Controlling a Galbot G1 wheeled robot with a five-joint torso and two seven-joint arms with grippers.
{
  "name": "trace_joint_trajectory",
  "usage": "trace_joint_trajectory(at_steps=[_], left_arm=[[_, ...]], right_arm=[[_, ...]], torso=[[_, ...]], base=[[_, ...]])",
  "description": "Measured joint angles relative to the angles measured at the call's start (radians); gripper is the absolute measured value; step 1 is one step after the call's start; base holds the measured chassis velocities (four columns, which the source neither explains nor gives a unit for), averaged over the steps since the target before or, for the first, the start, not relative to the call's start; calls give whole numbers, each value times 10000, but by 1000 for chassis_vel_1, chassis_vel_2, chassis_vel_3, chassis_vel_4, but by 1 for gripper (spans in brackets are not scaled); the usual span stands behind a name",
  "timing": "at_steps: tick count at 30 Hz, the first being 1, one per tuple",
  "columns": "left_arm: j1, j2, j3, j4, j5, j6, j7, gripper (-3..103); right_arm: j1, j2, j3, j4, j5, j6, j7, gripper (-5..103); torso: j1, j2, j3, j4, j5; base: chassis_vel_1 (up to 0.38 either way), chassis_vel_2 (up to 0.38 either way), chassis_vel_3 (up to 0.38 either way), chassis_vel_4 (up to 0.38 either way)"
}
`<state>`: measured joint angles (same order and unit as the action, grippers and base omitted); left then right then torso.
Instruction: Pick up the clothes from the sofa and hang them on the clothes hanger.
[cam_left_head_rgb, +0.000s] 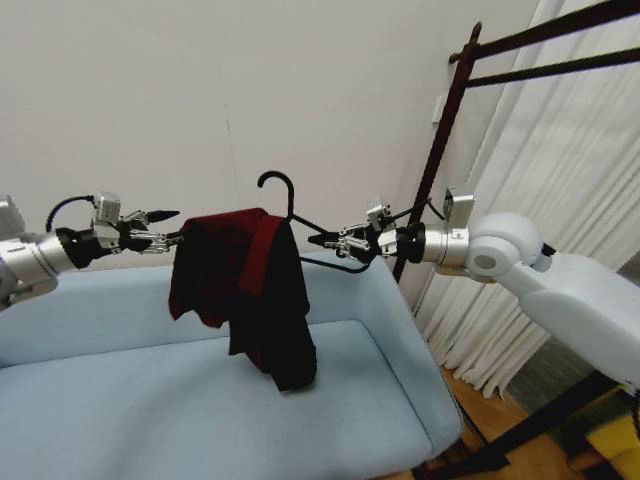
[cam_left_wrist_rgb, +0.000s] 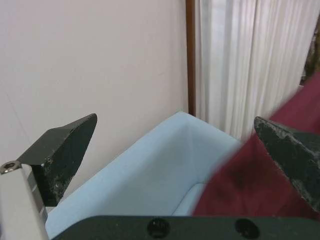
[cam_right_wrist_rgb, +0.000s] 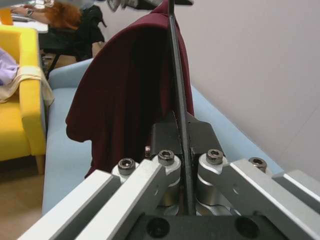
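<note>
One dark red garment (cam_left_head_rgb: 245, 290) hangs over a black plastic hanger (cam_left_head_rgb: 283, 190), held in the air above the seat of a light blue sofa (cam_left_head_rgb: 120, 400). The cloth is bunched over the hanger's left shoulder. A brighter red fold runs down the middle, and the longest part droops close to the seat cushion; whether it touches cannot be told. The hanger's hook stands upright and free above the cloth.

On the robot's right side of the garment, the right gripper (cam_left_head_rgb: 335, 243) is clamped on the hanger's bare end. In the right wrist view, the thin black bar runs straight between the closed fingers and up into the cloth. On the other side, the left gripper (cam_left_head_rgb: 175, 227) sits level with the garment's shoulder, its two dark fingers spread wide. In the left wrist view, red cloth lies against one finger and nothing sits between the two. Whether that finger truly touches the cloth is not clear.

Just behind the right wrist rises the slanted upright of a dark wooden clothes rack (cam_left_head_rgb: 437, 150). Its two top rails run well above and to the right of the hook. White curtains (cam_left_head_rgb: 560, 180) hang behind the rack, and a plain pale wall (cam_left_head_rgb: 200, 100) backs the sofa. A yellow armchair (cam_right_wrist_rgb: 20, 115) stands beyond the sofa's far end.
</note>
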<state>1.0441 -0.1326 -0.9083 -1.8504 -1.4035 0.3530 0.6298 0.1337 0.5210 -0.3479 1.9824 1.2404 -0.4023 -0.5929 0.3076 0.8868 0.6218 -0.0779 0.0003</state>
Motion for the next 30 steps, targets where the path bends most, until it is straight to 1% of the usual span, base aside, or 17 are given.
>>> trace_joint_trajectory(at_steps=[2,6,7,12,15,18,20,22,23,27,30], left_arm=[[119,411,-16,157,-155,-17,391,100],[204,590,3,109,-258,-23,625,100],[256,610,16,-88,-414,15,691,100],[297,409,25,-566,-576,56,689,100],[292,313,23,-672,-659,111,823,100],[363,387,113,-544,-618,111,1142,100],[469,431,165,-519,-569,148,1457,100],[479,431,167,-526,-567,154,1507,100],[497,429,168,-581,-550,186,1632,100],[451,414,168,-633,-604,193,1455,100],[347,365,150,-597,-788,171,1033,100]], right_arm=[[132,218,-99,13,-58,-86,5,2],[317,377,-268,-34,-44,-139,144,2],[395,429,-372,-75,-43,-150,215,2],[435,568,-396,-88,35,-212,517,2],[468,634,-367,-90,180,-266,627,2],[563,633,-431,-85,265,-272,662,2],[633,614,-466,-116,322,-276,677,2],[638,612,-466,-133,327,-277,679,2],[649,606,-466,-195,335,-276,693,2],[648,670,-466,-223,350,-276,982,2],[617,807,-462,-247,358,-281,1196,2]], torso=[[0,0,0,0,-3],[0,0,0,3,-5],[1,0,0,2,-6],[0,0,0,-2,-3],[0,0,0,0,-4],[0,0,0,1,-4],[0,0,0,1,-5],[0,1,0,1,-4],[0,0,0,0,-4],[0,0,0,-1,-2],[0,0,0,1,-3]], base=[[0,0,0,0],[0,0,0,0],[0,0,0,0],[0,0,0,0],[0,0,0,0],[0,0,0,0],[0,0,0,0],[0,0,0,0],[0,0,0,0],[0,0,0,0],[0,0,0,0]])
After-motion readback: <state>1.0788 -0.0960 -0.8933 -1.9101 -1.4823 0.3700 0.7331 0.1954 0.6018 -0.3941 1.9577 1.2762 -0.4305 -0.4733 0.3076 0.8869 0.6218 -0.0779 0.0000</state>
